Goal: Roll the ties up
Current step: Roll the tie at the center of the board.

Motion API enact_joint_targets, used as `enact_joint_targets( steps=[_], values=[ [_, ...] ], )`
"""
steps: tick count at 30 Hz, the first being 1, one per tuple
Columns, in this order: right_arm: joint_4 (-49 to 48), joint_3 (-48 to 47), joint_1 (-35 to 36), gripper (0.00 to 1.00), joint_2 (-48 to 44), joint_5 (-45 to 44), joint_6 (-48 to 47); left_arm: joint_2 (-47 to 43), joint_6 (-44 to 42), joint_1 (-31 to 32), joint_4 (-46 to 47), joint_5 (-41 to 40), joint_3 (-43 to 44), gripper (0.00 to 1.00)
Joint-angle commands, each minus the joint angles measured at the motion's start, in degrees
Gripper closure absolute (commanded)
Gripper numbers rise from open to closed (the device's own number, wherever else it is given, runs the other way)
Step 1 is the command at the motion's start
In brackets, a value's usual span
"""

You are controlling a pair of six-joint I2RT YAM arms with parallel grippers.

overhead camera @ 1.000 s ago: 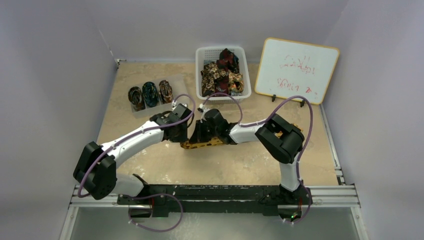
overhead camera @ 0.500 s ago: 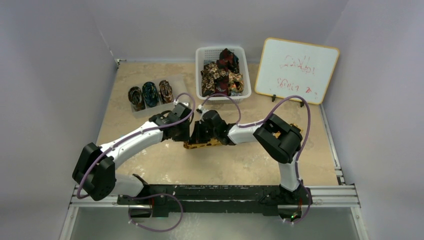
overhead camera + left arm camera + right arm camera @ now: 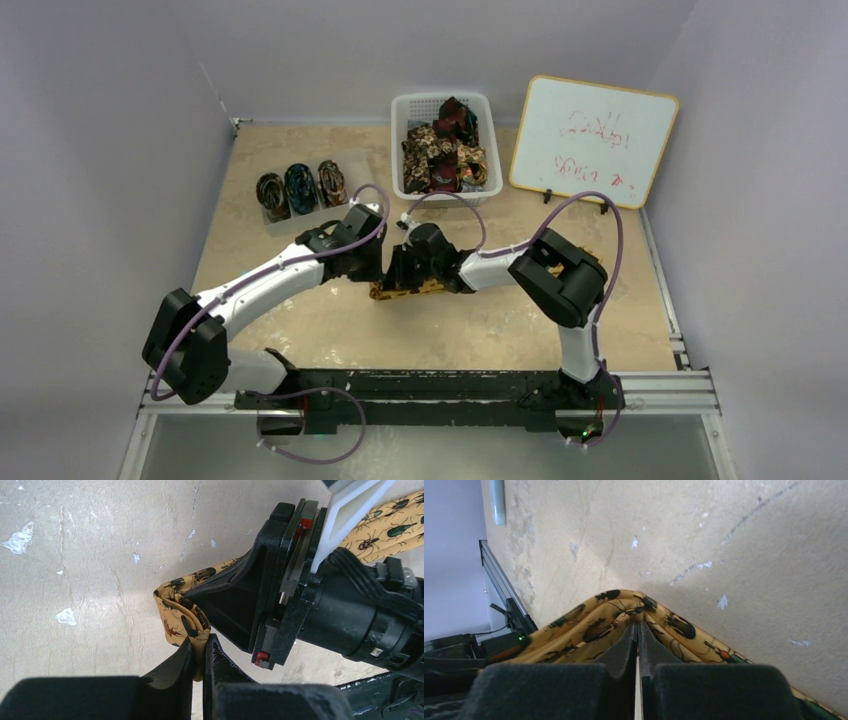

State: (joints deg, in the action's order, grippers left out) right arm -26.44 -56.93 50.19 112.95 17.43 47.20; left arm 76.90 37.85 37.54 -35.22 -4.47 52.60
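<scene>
The golden-yellow tie (image 3: pixel 412 289), printed with beetles, lies on the tan table between my two grippers. My left gripper (image 3: pixel 372 270) is shut on a folded loop of it; in the left wrist view the fold (image 3: pixel 176 614) stands pinched between my fingertips (image 3: pixel 200 652). My right gripper (image 3: pixel 395 277) is shut, and in the right wrist view the tie (image 3: pixel 589 626) wraps over and around its closed tips (image 3: pixel 637 629). The right gripper's black fingers (image 3: pixel 235 605) point at the fold from the right. The rest of the tie trails right beneath the right arm.
A white basket (image 3: pixel 400 112) of loose dark red and brown ties stands at the back centre. Three rolled ties (image 3: pixel 300 187) sit in a clear tray at back left. A whiteboard (image 3: pixel 593 140) leans at back right. Grey walls close in on both sides.
Both grippers and the tie's left end have barely moved. Both grips stay closed on the tie.
</scene>
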Motion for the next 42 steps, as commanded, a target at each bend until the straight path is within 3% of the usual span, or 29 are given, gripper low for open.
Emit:
enact_joint_targets(
  steps=[1,13,21,28,33,42],
  values=[
    [0.6,2.1,0.2,0.98,-1.7,-0.2,-0.4,-2.0,-1.0,0.2,2.9,1.1,0.3,1.00],
    [1.9,1.0,0.2,0.99,-2.3,0.5,-0.8,1.1,-1.8,0.2,3.7,3.3,1.1,1.00],
    [10.3,2.9,-1.6,0.94,-11.6,-10.7,-2.5,2.5,-2.1,0.2,1.7,1.1,1.7,1.00],
    [11.4,8.7,-7.2,0.88,-19.2,-12.6,-2.7,4.8,-2.5,0.6,1.7,1.2,3.3,1.00],
    [12.7,12.3,-11.2,0.81,-25.7,-14.3,-3.9,7.2,-2.4,2.0,1.5,1.3,5.3,0.89],
    [15.0,15.0,-12.6,0.62,-32.6,-16.2,-5.5,12.3,-2.7,4.3,4.0,4.2,7.7,0.54]
  ],
)
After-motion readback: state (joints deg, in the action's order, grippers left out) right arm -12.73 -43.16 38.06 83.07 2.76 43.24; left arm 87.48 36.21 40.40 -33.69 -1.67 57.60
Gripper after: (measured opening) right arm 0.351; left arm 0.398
